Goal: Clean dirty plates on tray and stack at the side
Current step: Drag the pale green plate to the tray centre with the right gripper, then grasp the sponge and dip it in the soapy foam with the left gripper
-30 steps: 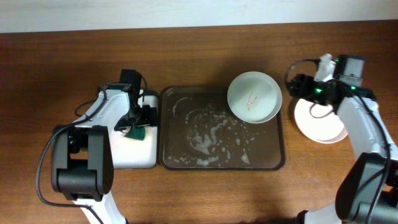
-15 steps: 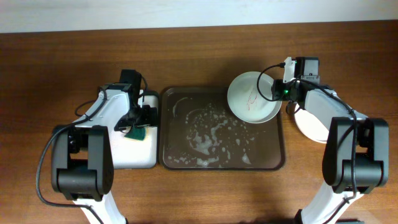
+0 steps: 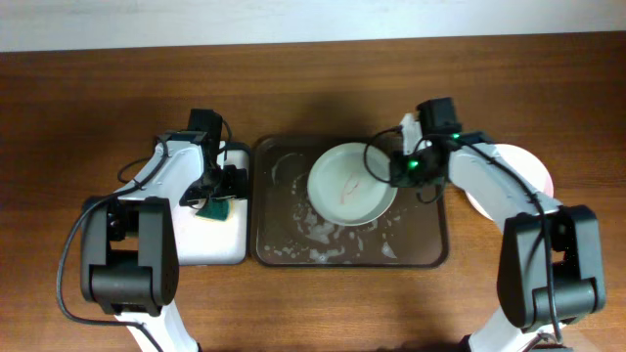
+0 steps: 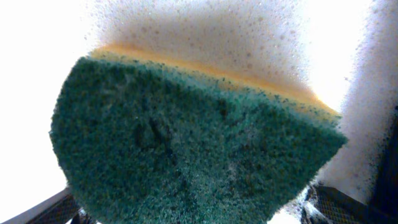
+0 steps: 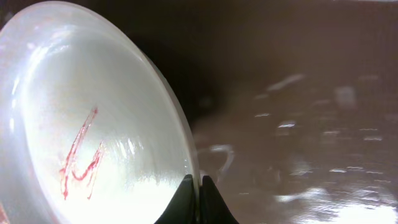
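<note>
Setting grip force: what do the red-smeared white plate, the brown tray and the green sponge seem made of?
Round white red-smeared plate: likely glazed ceramic or melamine, glossy highlights. Dark brown rectangular tray: probably smooth plastic, water beads on it. Green-and-yellow sponge: coarse fibre scourer over foam, sudsy.

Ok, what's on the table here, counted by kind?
Round white plates: 2, red-smeared plate in the middle, half-hidden plate at right.
Trays: 2, dark brown rectangular tray, white black-rimmed tray.
Green scouring sponge: 1.
Total: 5.
</note>
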Action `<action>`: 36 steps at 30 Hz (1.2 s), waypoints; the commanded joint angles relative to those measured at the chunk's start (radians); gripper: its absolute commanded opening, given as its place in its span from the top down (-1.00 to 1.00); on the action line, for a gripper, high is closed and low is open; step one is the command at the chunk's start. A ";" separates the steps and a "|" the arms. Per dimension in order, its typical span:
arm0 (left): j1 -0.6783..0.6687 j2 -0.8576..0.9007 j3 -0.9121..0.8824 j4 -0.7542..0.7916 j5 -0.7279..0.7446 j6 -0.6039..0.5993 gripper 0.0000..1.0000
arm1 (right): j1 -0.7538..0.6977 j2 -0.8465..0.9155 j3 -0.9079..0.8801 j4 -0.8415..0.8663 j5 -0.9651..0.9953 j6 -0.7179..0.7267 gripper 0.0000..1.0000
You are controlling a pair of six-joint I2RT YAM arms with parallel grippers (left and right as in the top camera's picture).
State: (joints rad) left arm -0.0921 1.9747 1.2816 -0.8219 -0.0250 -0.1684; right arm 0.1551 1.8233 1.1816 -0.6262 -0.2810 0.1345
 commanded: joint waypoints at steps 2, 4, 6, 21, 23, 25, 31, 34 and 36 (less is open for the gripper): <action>0.003 0.025 -0.011 -0.001 -0.003 0.006 -0.91 | 0.116 0.003 -0.001 0.007 -0.021 0.058 0.92; 0.002 0.025 -0.011 -0.002 0.004 0.006 -0.90 | 0.127 0.024 -0.001 0.020 -0.022 0.092 0.55; 0.003 0.025 -0.011 -0.002 0.012 0.005 -0.75 | 0.126 0.024 -0.001 0.012 -0.022 0.092 0.52; 0.003 -0.074 0.032 -0.048 0.011 0.005 1.00 | 0.126 0.113 -0.032 -0.051 -0.022 0.092 0.35; 0.003 -0.147 0.032 -0.023 0.010 0.006 1.00 | 0.126 0.113 -0.032 -0.050 -0.022 0.092 0.35; 0.003 -0.201 0.032 -0.016 0.011 0.006 1.00 | 0.126 0.113 -0.032 -0.051 -0.022 0.092 0.35; 0.003 -0.268 0.032 0.000 0.003 0.010 1.00 | 0.126 0.113 -0.032 -0.047 -0.021 0.092 0.35; 0.003 -0.270 0.032 0.029 -0.027 0.009 1.00 | 0.126 0.113 -0.032 -0.047 -0.021 0.092 0.35; 0.003 -0.270 0.032 0.053 -0.028 0.009 1.00 | 0.126 0.113 -0.032 -0.047 -0.021 0.092 0.35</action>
State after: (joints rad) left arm -0.0921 1.7409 1.2942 -0.7918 -0.0338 -0.1677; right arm 0.2806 1.9106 1.1683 -0.6758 -0.3126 0.2283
